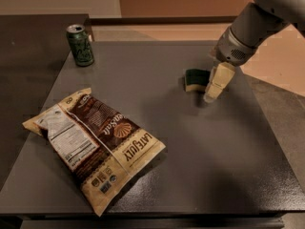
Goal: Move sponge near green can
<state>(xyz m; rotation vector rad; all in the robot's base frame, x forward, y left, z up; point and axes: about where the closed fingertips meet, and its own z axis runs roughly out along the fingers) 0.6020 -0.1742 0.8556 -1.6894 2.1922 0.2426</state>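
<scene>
Gripper (pixel 213 90) first: pale tip pointing down at the table (pixel 228 166), far from the green can (pixel 80 46), off to the can's right in the camera view and a bit nearer the camera. Parted or clamped is not readable. Only one pale block shows, so no call on the grip. The tip is at or just above the tabletop; which one is unclear.

Sponge (pixel 194 78): flat on the table, green scrub side up, yellow foam edge facing the camera. It sits on the can side of the gripper, touching or just beside it. Its end away from the can is hidden behind the pale tip. It is well apart from the can, with most of the table's width between them.

Key relation: from the gripper, the sponge lies toward the can. Its long axis runs roughly across the view, loosely toward the can, though the can stands further back. The can-ward end is free, the other end covered. There is a single arm (pixel 252 27), reaching in from the side away from the can, so no nearer-arm choice.

Snack bag (pixel 95 142): lying flat, nearer the camera than the can, and by my judgement off the straight line from sponge to can.

Judgement: the sponge is not yet near the can. The step in hand is likely securing the sponge at its covered end. The next move is a carry or slide toward the can, stopping short so the upright can doesn't get knocked.
</scene>
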